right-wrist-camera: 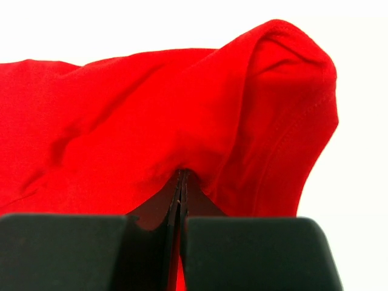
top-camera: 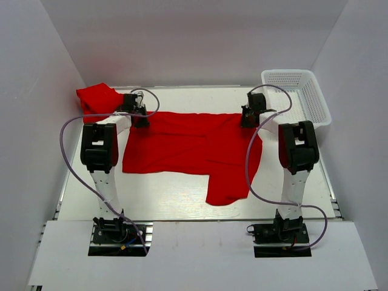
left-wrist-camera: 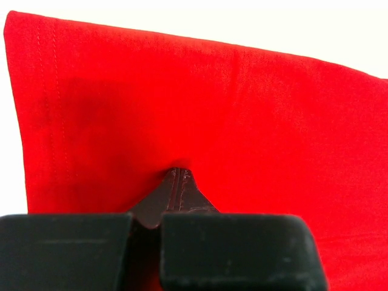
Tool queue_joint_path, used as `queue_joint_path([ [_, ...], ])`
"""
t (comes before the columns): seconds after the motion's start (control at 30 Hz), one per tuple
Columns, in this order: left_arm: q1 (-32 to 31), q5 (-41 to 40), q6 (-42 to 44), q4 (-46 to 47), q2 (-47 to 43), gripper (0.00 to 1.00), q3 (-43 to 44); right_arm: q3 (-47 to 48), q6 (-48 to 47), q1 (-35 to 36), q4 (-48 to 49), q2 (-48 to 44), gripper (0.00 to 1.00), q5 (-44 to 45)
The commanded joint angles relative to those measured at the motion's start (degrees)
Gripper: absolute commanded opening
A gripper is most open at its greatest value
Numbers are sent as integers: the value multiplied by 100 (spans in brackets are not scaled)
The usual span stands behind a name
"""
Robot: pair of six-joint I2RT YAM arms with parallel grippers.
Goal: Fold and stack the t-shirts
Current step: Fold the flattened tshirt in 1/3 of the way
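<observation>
"Bright red short-sleeved cloth t-shirt (top-camera: 188, 148), the spread one: where is it lying?"

"It is lying flat across the middle of the white table (top-camera: 170, 197). Its far edge is running straight between my two grippers, and one sleeve is reaching toward the near side on the right."

"What are your fingers doing?"

"My left gripper (top-camera: 140, 123) is clenching the cloth at the far left corner, jaws pressed together on red fabric. A stitched hem is running down the left side in my wrist view. My right gripper (top-camera: 248, 124) is pinching the far right corner the same way, and a hemmed fold is bulging up just beside it."

"And the other shirt?"

"A second red t-shirt (top-camera: 97, 98) is sitting bunched in the far left corner. My left arm is covering the gap, so I cannot tell whether the two are touching."

"Any room for moving?"

"Bare table is showing along the near side, between the shirt's near edge and my bases. A white plastic mesh basket (top-camera: 320, 109) is standing at the far right corner, near my right gripper. White walls (top-camera: 182, 42) are closing in on the left, right and far sides."
</observation>
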Motion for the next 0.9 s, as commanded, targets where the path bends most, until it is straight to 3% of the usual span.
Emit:
queue_joint_path([
  [0.0,-62,-129,76,-527,399,0,695,802,-44,-82,-304,450,0,-241],
  [0.27,-62,108,137,-1054,1716,0,2410,3375,-290,-232,-1087,1900,0,-320],
  [0.47,-62,161,76,-1003,2201,0,3193,3906,-220,-407,-868,2280,0,-645],
  [0.67,-62,520,14,-783,2115,0,3422,4214,-378,-425,-718,2158,0,-952],
  [0.8,-62,635,66,-449,1281,22,2905,3944,-588,-425,-508,1221,0,-1146],
  [0.87,-62,705,128,-291,807,43,2527,3759,-659,-390,-377,667,0,-1207],
])
